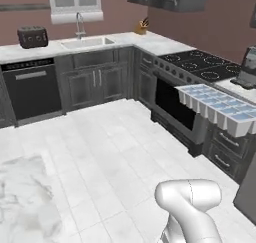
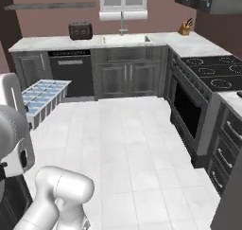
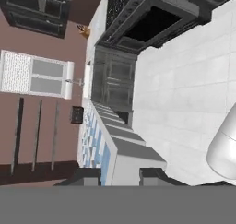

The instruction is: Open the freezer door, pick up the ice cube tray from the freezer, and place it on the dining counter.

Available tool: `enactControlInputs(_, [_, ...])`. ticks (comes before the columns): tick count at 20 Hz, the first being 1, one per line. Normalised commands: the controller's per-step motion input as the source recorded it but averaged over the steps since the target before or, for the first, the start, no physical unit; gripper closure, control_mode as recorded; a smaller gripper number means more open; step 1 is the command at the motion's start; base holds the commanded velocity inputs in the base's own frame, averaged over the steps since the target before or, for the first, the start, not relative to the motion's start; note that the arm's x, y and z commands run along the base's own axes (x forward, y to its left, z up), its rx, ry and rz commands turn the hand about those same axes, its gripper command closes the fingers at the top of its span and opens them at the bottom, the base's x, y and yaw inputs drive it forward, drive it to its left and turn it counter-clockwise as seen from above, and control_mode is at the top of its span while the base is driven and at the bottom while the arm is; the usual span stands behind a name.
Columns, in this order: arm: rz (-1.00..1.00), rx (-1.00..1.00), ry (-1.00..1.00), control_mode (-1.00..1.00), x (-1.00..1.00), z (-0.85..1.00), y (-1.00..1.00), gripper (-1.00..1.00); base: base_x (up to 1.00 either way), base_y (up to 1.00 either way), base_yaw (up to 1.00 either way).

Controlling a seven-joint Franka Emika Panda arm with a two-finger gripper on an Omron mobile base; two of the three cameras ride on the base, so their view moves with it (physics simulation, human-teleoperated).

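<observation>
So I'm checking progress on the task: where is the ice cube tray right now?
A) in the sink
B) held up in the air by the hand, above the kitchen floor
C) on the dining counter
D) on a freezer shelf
B: the ice cube tray hangs in mid-air above the tiled floor, and the hand view shows it clamped in the hand.

The pale blue-grey rectangular ice cube tray (image 1: 220,108) with two rows of square cells and a pale rim is held up in the air, well above the white tiled floor and clear of any surface. In the left base view it sits roughly level at the right, in front of the dark oven; in the right base view (image 2: 43,99) it is at the left edge, open cells facing up. In the hand view the tray (image 3: 110,140) runs lengthwise away from the camera, seen edge-on, its near end between the two dark fingertips.
</observation>
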Motion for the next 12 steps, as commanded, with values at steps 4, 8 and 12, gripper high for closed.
enactControlInputs(4, [0.0, 0.0, 0.0, 1.0, 0.0, 0.0, 0.0, 1.0, 0.0, 0.22, 0.88])
enactControlInputs(8, [0.0, 0.0, 0.0, 1.0, 0.0, 0.0, 0.0, 1.0, 0.0, 0.18, 0.87])
enactControlInputs(12, [0.0, 0.0, 0.0, 1.0, 0.0, 0.0, 0.0, 1.0, -0.01, 0.04, 0.81])
